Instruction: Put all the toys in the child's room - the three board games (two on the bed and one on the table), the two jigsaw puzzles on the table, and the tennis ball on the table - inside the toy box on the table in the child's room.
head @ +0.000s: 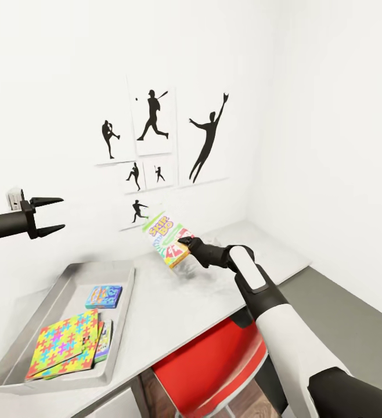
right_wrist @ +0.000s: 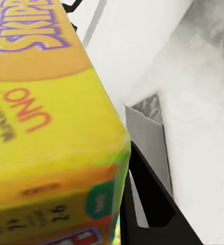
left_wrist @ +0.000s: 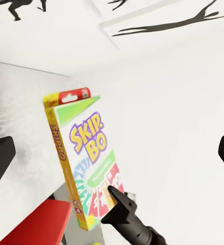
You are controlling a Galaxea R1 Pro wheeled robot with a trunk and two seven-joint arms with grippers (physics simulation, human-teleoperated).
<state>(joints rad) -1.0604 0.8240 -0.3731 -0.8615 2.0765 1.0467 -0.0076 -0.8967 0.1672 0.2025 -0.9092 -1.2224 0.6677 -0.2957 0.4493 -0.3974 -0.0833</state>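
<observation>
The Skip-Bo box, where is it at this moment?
In the head view the Skip-Bo box is held by the right gripper above the table, near the wall, to the right of the toy box.

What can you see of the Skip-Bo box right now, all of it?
The Skip-Bo box is a flat printed carton: green and white front with purple lettering, red fan pattern below, orange-yellow sides. It is held tilted in the air above the table, clear of the top, with the right gripper shut on its lower end. It sits right of the toy box, not yet inside.
</observation>
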